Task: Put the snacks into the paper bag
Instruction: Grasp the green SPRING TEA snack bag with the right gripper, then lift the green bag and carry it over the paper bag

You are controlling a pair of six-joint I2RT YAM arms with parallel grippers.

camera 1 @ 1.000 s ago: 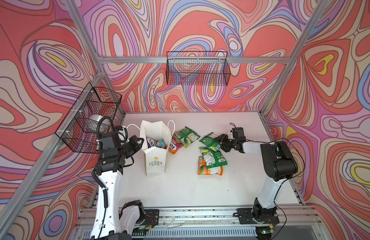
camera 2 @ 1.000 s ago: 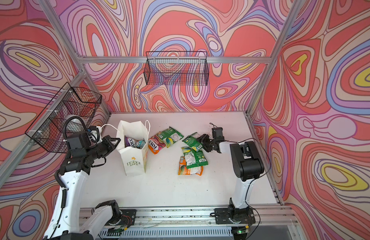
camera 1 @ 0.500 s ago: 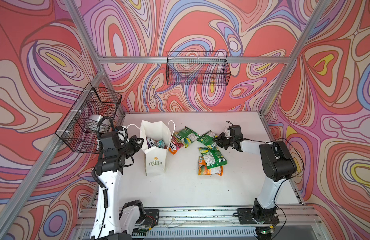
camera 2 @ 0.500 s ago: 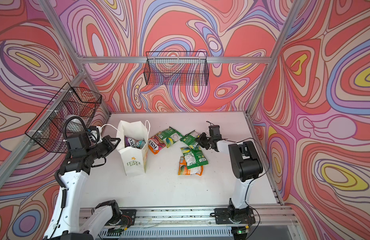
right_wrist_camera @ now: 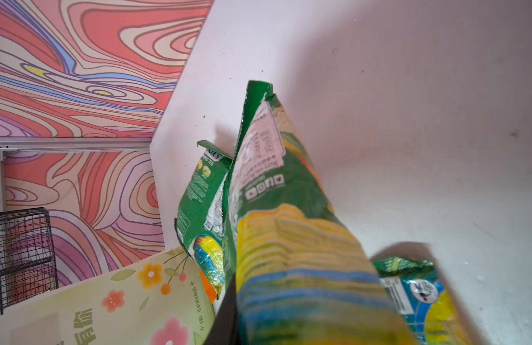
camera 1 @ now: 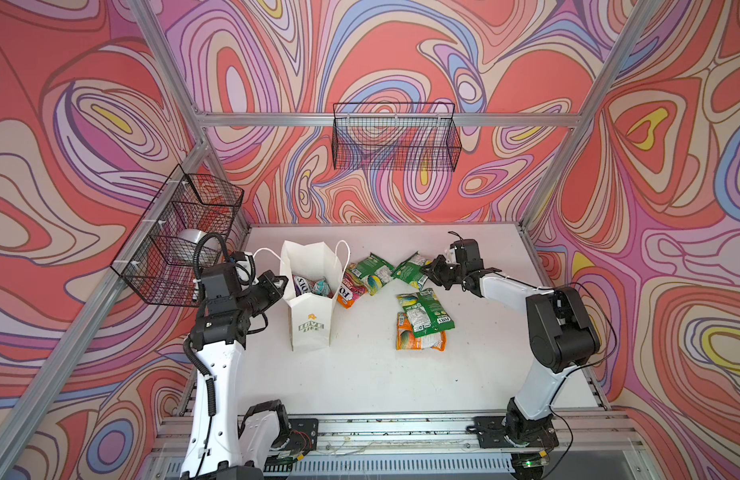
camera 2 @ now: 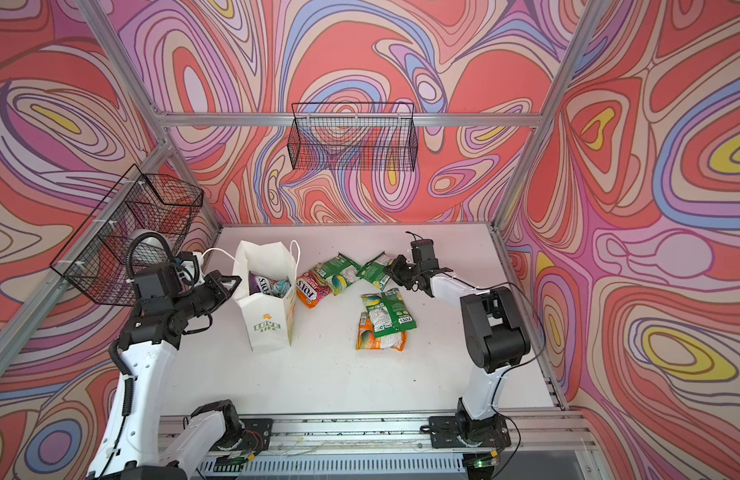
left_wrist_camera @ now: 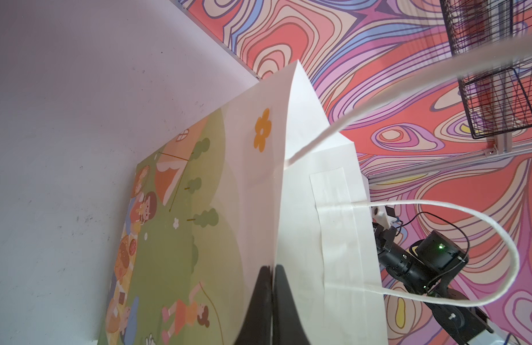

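left hand clamps paper bag rim, centre-left of frame, prob. to hold mouth open. right hand grips green packet by one end, upper centre, ready for transfer. other snacks lie on bench, right of bag.

My two arms, white shells over black joints.
I see the left arm and right arm with smooth white links, boxy black motor housings, and black left gripper and right gripper; a ribbed black hose runs up the left, a green light glows on the right.
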